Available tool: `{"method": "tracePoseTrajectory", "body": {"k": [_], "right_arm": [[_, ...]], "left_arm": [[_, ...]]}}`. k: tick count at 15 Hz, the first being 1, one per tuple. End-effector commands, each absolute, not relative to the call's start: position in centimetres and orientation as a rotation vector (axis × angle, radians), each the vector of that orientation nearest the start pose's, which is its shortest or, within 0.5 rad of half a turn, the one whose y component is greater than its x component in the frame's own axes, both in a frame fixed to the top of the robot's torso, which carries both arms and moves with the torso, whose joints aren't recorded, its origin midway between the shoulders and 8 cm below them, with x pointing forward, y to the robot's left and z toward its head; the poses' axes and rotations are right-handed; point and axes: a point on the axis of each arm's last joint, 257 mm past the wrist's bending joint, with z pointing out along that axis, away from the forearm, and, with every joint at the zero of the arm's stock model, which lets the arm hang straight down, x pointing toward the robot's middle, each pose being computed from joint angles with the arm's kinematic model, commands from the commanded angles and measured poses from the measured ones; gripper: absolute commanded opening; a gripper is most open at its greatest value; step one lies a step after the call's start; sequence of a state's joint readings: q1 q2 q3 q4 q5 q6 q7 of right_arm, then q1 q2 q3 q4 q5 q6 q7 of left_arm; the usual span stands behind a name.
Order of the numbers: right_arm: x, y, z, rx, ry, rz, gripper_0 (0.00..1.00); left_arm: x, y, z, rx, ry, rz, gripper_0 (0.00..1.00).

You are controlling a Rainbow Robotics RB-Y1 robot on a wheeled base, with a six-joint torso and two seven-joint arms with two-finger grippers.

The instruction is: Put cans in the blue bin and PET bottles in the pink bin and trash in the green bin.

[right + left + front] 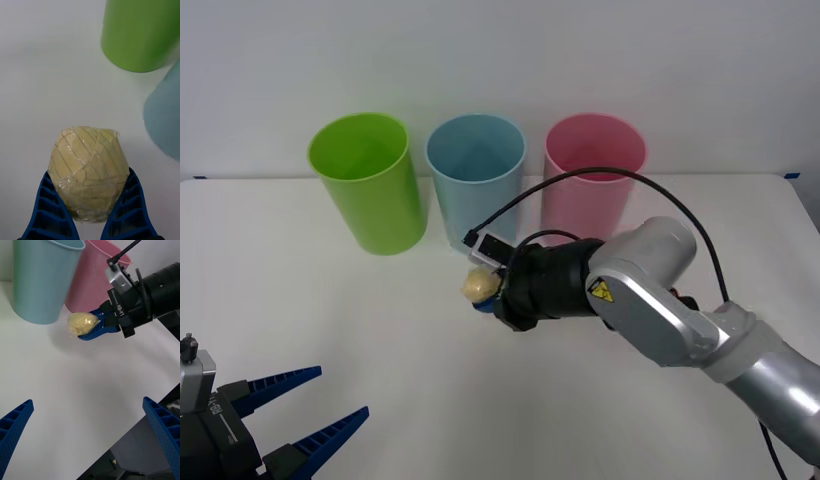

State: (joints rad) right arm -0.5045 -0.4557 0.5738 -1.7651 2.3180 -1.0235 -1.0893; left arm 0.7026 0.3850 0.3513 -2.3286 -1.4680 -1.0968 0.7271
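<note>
Three bins, one trash (477, 284) ball — in right gripper (484, 292) jaws.

On the white table (93, 390) stand the blue bin (43, 277) and, just beside it, the pink bin (93, 281). In front of them the right gripper (88, 327) reaches in on its black wrist (157, 292), its blue fingers (98, 332) closed around the trash (80, 323), a pale-yellow wrinkled ball held just off the table near the foot of the blue bin. A black cable (125, 249) runs from the gripper's wrist across the pink bin. The left gripper's own blue ribbed fingers (15, 423) are spread wide apart, holding nothing.
</note>
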Motion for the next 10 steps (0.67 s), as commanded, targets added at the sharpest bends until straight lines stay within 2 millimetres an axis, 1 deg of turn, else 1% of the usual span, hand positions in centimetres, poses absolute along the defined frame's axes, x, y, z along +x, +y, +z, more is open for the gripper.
{"method": "tracePoseTrajectory", "body": {"k": [1,3,4,6,7,8,10], "right_arm": [[43.9,-1.5,-21.3,-1.334,1.839,0.405,0.0],[43.0,-3.3,-18.3,-1.292,1.824,0.465,0.0],[42.8,-3.6,-16.9,-1.271,1.809,0.486,0.0],[42.6,-3.5,-14.2,-1.208,1.785,0.54,0.0],[42.8,-3.5,-12.7,-1.17,1.775,0.566,0.0],[43.1,-3.4,-11.8,-1.153,1.766,0.58,0.0],[43.5,-2.5,-9.9,-1.151,1.733,0.583,0.0]], "left_arm": [[26.2,20.8,-20.0,0.46,1.942,-0.754,1.0],[26.2,20.8,-20.0,0.46,1.942,-0.754,1.0],[26.2,20.8,-20.0,0.46,1.942,-0.754,1.0],[26.2,20.8,-20.0,0.46,1.942,-0.754,1.0],[26.2,20.8,-20.0,0.46,1.942,-0.754,1.0],[26.2,20.8,-20.0,0.46,1.942,-0.754,1.0],[26.2,20.8,-20.0,0.46,1.942,-0.754,1.0]]}}
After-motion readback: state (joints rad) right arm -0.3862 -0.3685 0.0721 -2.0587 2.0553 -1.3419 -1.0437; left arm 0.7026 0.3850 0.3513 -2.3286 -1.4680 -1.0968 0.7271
